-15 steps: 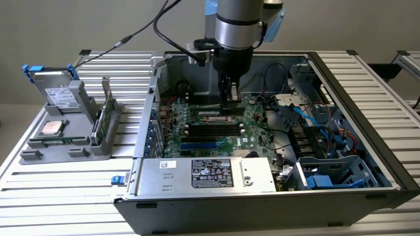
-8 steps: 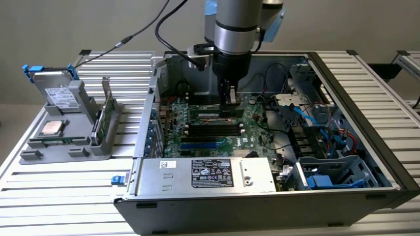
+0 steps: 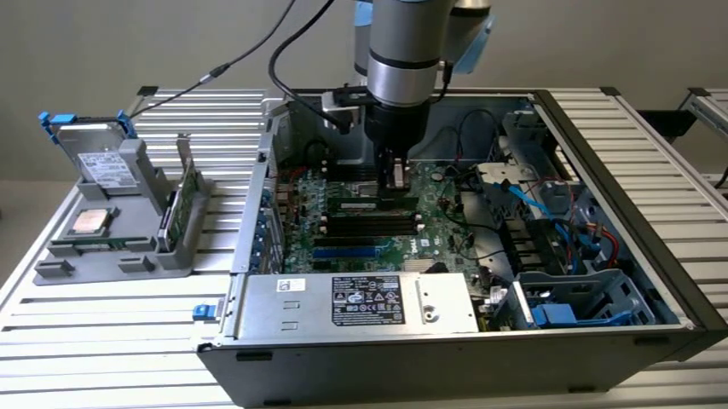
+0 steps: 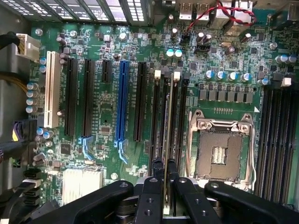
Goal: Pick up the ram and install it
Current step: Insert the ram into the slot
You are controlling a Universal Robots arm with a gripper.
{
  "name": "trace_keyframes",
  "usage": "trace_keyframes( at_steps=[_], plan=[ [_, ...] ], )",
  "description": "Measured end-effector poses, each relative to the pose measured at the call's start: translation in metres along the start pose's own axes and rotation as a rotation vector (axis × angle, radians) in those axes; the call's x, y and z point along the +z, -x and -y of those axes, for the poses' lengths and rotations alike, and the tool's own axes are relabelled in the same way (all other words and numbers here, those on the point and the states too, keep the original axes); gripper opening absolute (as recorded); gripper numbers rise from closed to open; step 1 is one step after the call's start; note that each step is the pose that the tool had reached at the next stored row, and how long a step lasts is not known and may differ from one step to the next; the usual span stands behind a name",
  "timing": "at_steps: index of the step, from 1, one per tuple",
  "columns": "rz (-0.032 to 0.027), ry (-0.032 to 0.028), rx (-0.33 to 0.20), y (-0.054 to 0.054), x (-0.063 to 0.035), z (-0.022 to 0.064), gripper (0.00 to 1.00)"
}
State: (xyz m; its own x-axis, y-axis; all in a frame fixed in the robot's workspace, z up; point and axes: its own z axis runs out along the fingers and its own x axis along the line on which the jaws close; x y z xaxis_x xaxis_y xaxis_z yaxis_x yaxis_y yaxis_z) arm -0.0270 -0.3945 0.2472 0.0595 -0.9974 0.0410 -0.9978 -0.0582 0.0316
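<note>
Tool (image 4: 167, 189): clamped on the ram (image 4: 171, 121). Ram: edge-on directly below the tool, among the memory slots (image 4: 156, 116), empty CPU socket (image 4: 219, 149) just beside. Pick-up done; full seating apparently outstanding.

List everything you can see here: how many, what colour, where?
computer case: one, grey, open on the slatted table
motherboard: one, green, inside the case
processor socket: one, silver, empty, on the motherboard
power supply: one, silver, black label, case's near edge
parts holder: one, grey, exterior view's left of the case
drive box: one, grey, blue clips, in the holder
processor chip: one, silver, in the holder
ram: one, green, upright along the memory slots
arm: one, silver, above the motherboard
gripper: one, black, shut on the ram
</note>
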Motion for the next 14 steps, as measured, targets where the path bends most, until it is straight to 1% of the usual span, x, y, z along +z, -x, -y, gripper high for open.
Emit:
trace_keyframes(
  at_steps=[8, 14],
  plan=[
    [0.0004, 0.0006, 0.016, -0.0004, 0.0032, -0.0001, 0.14],
    [0.0006, 0.0007, 0.018, -0.0044, 0.0041, -0.0003, 0.14]
  ],
)
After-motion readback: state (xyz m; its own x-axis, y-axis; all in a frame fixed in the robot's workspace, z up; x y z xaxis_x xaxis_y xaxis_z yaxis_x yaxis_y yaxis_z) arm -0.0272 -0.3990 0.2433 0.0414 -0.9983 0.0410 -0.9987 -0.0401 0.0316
